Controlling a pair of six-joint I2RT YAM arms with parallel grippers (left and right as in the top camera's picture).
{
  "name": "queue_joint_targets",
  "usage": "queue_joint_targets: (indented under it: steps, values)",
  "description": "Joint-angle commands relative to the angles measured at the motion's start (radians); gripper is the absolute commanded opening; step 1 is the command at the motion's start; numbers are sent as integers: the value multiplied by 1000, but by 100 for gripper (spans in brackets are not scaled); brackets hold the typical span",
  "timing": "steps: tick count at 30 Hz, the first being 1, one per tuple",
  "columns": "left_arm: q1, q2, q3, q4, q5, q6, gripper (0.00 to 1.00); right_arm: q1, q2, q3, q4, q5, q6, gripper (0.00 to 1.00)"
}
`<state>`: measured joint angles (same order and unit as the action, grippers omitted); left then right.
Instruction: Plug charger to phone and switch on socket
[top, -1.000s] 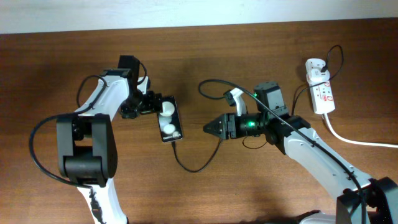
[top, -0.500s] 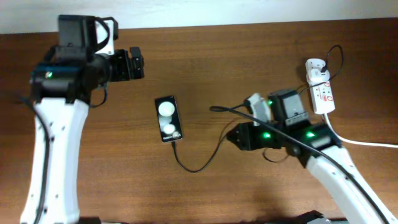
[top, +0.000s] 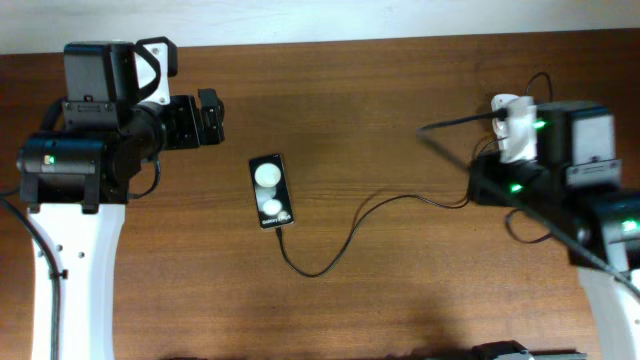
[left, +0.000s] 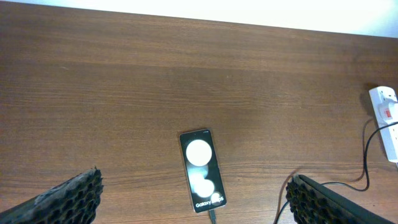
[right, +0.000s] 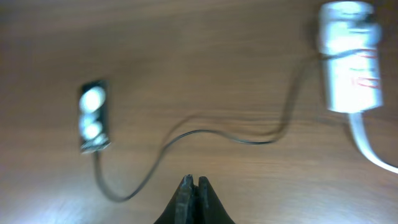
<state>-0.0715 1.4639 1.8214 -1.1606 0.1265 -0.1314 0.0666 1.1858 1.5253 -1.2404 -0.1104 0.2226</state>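
Now: charger (top: 314, 273) apparently seated in phone (top: 271, 190); left hand (top: 212, 117) withdrawn, open, empty; right hand (right: 193, 194) closed on nothing, moved toward socket (right: 351, 74), switch outstanding.

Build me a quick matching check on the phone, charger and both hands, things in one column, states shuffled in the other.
Things:
1. phone
2. charger
3. left hand
4. right hand

States:
A. shut, holding nothing
B. open, holding nothing
C. lying flat, white spots up
D. loops from the phone's end toward the socket

Pairs: 1-C, 2-D, 3-B, 4-A
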Motion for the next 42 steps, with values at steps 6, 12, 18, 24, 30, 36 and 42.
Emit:
queue_joint_targets:
  steps: [6,12,18,24,30,36,42]
  values:
    - [5,-10,3,-2,7,-2,99,-453,325,136,10,-265,-103,4]
    - [5,-10,3,-2,7,-2,99,-604,621,328,32,-344,-103,4]
    - [4,-10,3,-2,7,-2,99,-625,772,360,178,-349,-103,4]
    - [4,-9,3,-2,7,-2,99,-625,901,360,296,-349,-103,4]
    - [4,-9,3,-2,7,-2,99,-624,975,358,314,-285,-103,4]
    - [4,-9,3,-2,7,-2,99,-624,1020,358,334,-275,-63,4]
    - [4,-10,3,-2,7,-2,99,-623,1057,358,379,-287,-49,4]
